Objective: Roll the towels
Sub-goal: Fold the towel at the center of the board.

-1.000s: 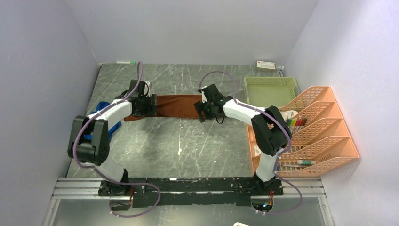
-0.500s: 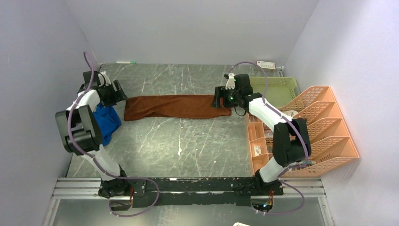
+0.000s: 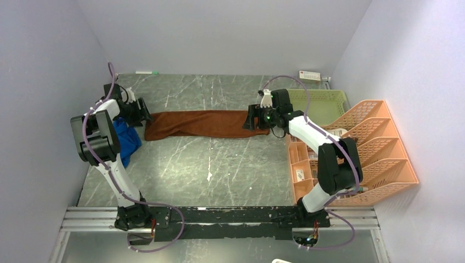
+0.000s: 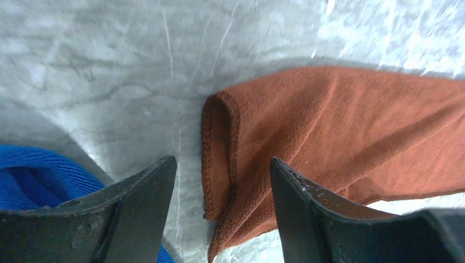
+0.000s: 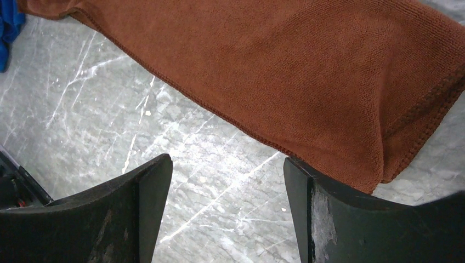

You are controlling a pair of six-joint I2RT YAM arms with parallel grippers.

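Your left gripper (image 4: 219,164) and right gripper (image 5: 225,161) hang wide and empty over opposite ends of the brown towel (image 3: 203,124). It is stretched as a long folded strip across the far half of the table (image 3: 219,170), while the blue towel (image 3: 127,141) lies bunched beside the left arm. Pinch only the top layer of the doubled left hem and the roll may start crooked; stray left and you risk snagging the blue towel.

You see even, soft light overhead; the surface (image 4: 395,27) glares white at the left wrist view's upper right.
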